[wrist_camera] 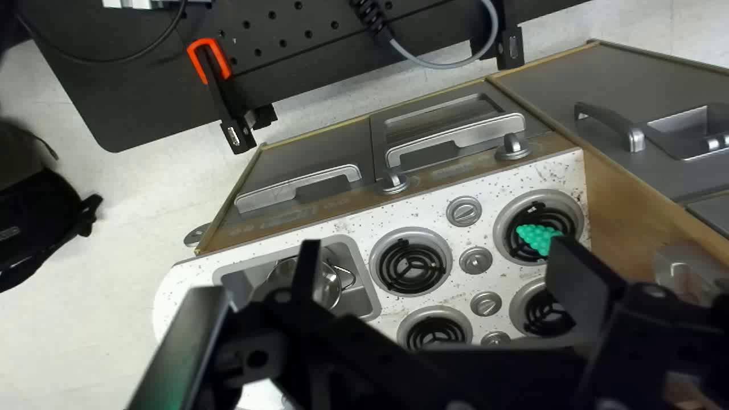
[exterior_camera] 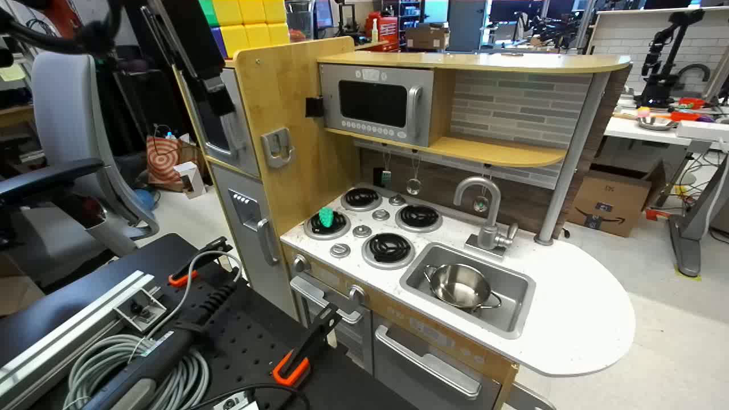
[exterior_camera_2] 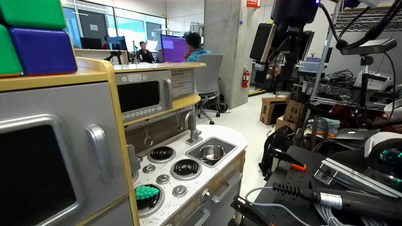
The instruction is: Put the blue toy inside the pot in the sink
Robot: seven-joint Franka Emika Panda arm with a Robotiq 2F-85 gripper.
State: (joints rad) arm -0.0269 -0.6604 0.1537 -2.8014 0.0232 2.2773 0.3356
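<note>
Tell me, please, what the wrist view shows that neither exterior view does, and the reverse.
Only the wrist view clearly shows that the gripper is open. Only the exterior views, both of them, show the microwave and the colored blocks. All the views share the blue-green toy on a burner and the pot in the sink, though the gripper partly hides the pot in the wrist view.

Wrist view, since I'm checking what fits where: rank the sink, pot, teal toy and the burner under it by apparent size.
1. Sink, even partly hidden
2. Pot and burner: unsure, as the pot is partly hidden
3. Teal toy
</note>
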